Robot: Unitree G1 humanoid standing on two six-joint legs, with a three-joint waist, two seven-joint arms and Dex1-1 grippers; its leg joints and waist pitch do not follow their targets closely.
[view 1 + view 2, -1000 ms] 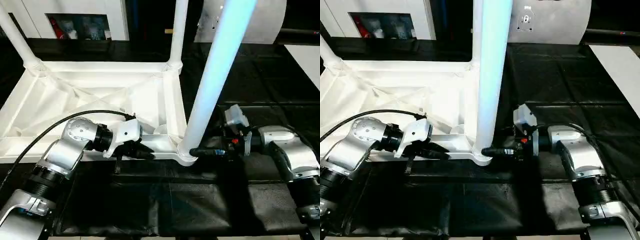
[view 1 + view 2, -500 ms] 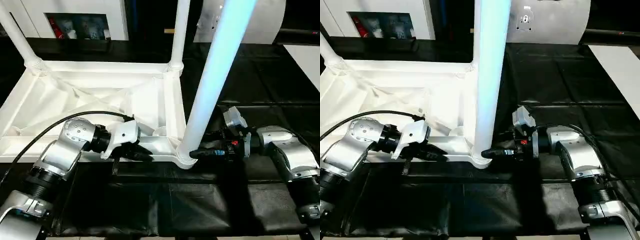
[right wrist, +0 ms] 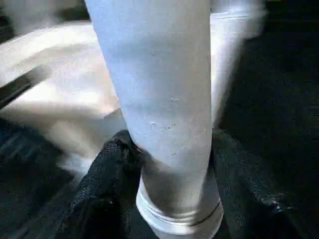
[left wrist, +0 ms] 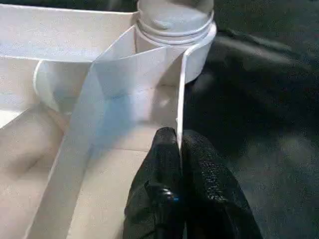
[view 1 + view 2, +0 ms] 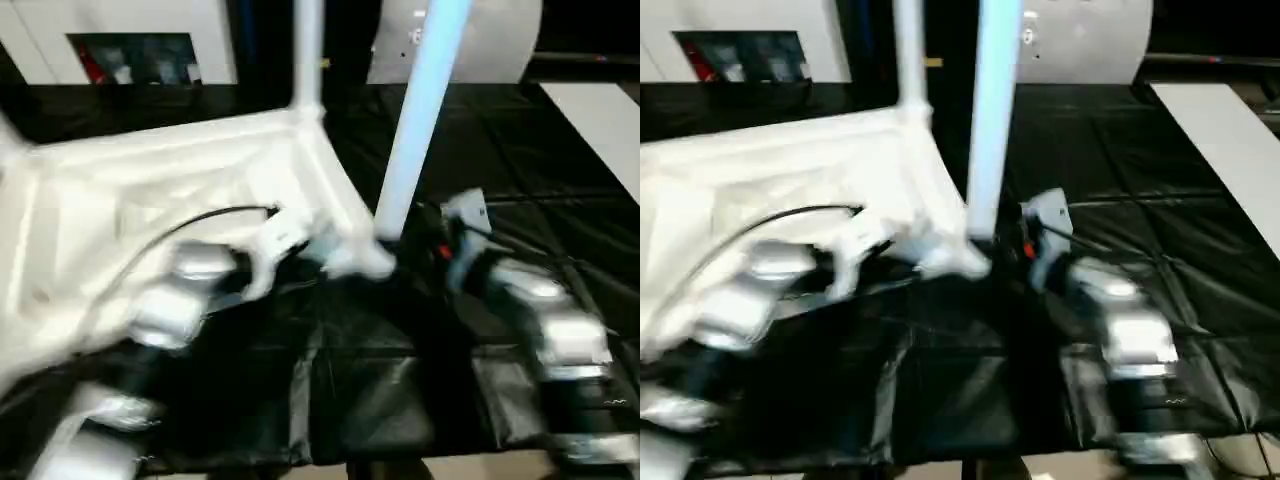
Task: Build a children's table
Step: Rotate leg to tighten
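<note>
Here, the white plastic children's table [image 5: 190, 190] lies upside down on the black-covered worktable [image 5: 520, 150], its square top flat against the cloth and its ribbed underside facing up. Long, tapered, tubular white legs stand up from its round corner sockets: one at the near corner [image 5: 418, 110], closest to the robot's right arm, and another at the far corner [image 5: 307, 50] behind it. The left gripper [image 4: 179, 149] is pinched closed on the thin upright white rim wall [image 4: 180, 99] of the tabletop, one black finger [image 4: 162, 164] on the inside of the wall and the other on the outside, just short of the round corner socket [image 4: 174, 35] that carries the near leg. The right gripper [image 3: 169, 154] stands about half open around the base of that near leg, with a black finger [image 3: 102, 184] pressed against one side of the tube and its partner against the opposite side, so the leg sits clasped between them just above the socket. In the head views the two silver forearms [image 5: 170, 310] reach in from either side toward this same corner, the left one with a black cable [image 5: 190, 225] arching over the tabletop, the right one [image 5: 545, 320] lying over the black cloth beside the table.
</note>
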